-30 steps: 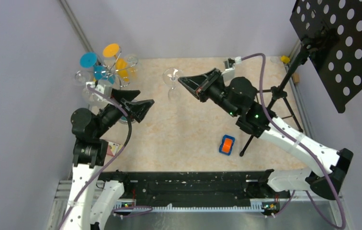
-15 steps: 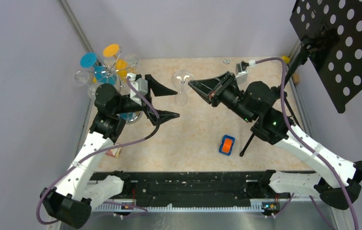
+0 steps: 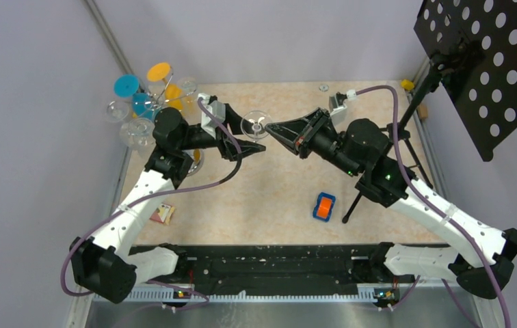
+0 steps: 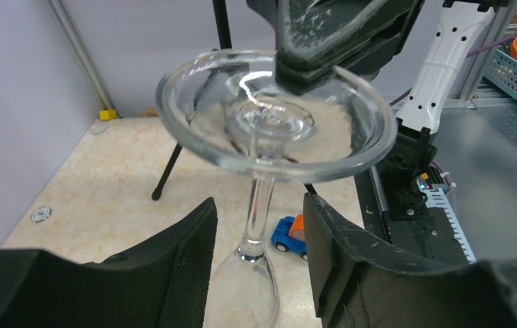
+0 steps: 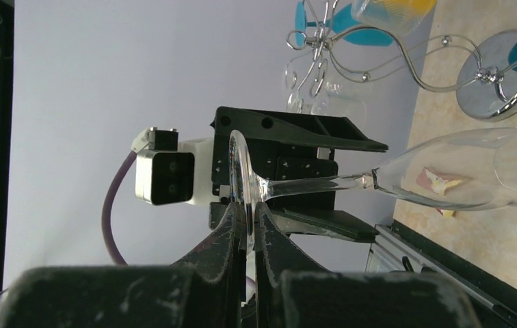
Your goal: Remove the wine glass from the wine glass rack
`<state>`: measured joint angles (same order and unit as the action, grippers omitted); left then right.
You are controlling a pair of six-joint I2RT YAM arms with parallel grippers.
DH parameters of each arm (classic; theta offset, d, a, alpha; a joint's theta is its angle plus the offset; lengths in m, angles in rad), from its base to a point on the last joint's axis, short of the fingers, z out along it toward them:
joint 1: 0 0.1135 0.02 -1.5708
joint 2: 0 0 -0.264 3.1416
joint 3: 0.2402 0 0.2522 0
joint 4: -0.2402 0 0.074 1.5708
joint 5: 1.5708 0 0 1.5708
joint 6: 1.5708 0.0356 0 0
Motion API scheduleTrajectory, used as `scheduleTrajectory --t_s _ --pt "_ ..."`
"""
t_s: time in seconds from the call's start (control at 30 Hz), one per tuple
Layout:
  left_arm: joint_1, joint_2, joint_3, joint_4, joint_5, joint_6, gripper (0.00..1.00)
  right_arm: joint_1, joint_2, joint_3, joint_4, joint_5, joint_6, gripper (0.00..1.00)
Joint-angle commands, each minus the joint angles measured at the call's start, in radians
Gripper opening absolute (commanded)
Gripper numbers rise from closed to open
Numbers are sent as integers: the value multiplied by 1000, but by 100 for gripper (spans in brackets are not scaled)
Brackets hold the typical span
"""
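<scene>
The clear wine glass hangs upside down, foot on top, well to the right of the wine glass rack. My right gripper is shut on the rim of the glass's foot. My left gripper is open, its fingers standing either side of the stem with a gap on each side. In the top view the left gripper sits just under the foot, facing the right gripper. The rack's chrome base and wavy wire stem show in the right wrist view.
Blue, orange and clear glasses hang on the rack at the back left corner. A black tripod with a perforated panel stands at the right. A blue and orange toy car and a small card lie on the table.
My left arm has swung right from beside the rack to the glass, and its jaws have narrowed around the stem. The right gripper kept its hold and shifted the glass slightly.
</scene>
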<state>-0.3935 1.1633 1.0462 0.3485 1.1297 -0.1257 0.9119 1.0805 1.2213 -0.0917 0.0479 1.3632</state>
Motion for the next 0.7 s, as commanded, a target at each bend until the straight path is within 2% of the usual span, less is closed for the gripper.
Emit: scheduleTrajectory --t_s 0.0,0.1,0.2,0.23,0.27,0.3,0.33,0.37,0.4,0.47,0.53,0.67 --pt "-3 -19 45 84 56 -21 52 -3 -5 -3 84 -23 19 0" --pt "-4 -28 46 28 52 34 40 -2 11 2 83 -32 22 0" --pt "-3 -29 45 53 45 4 16 -3 23 9 83 -33 30 0" --pt "-4 -28 44 63 49 -4 5 -3 22 2 83 -34 35 0" --pt "-5 -28 40 71 45 -11 0 -3 20 -5 104 -33 38 0" --pt "-4 -30 36 78 36 -14 0 -4 18 -12 113 -31 39 0" --pt "-4 -35 31 84 11 -15 0 -4 14 -16 121 -24 34 10" --pt "-4 -43 23 94 -22 -19 0 -5 13 -18 134 -20 12 29" --pt "-5 -51 15 113 -72 -30 0 -5 11 -13 136 -13 -18 55" --pt "-5 -66 8 141 -193 -65 0 -5 4 -8 108 13 -67 75" --pt "-5 -74 20 146 -309 -112 0 -4 -19 -41 110 48 -109 83" --pt "-4 -99 55 108 -651 -278 0 -4 -101 -180 211 128 -170 86"
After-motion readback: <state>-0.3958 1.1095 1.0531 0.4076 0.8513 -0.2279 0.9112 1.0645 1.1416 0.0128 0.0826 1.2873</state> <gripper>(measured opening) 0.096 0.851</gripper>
